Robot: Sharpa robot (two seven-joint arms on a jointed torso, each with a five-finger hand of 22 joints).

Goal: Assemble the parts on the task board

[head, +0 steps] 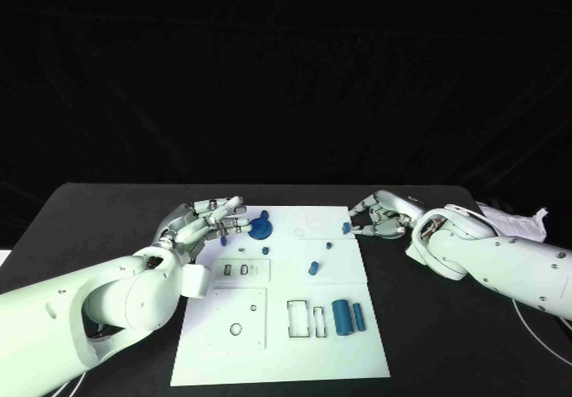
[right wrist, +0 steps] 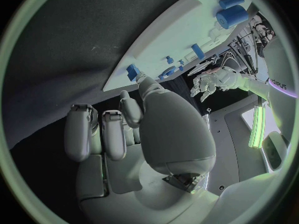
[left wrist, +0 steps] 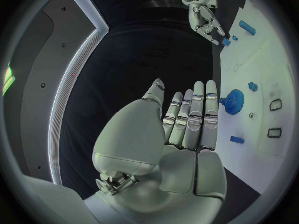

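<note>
**Dark Surroundings Behind a Black Table**

A flat, matte black table (head: 107, 207) fills the lower half of the head view, its far edge running from 9 to 3 o'clock. Behind it, toward 12 o'clock, hangs a black, faintly creased backdrop (head: 286, 83). At 3 o'clock a crumpled white sheet of paper (head: 518, 222) lies off the table beyond its right edge. A thin white cable (head: 525, 318) curves across the table at 4 o'clock.

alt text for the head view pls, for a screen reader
Two white robot arms reach over a white task board on a black table; the left hand hovers open beside a blue gear, and the right hand touches a small blue part.
</note>
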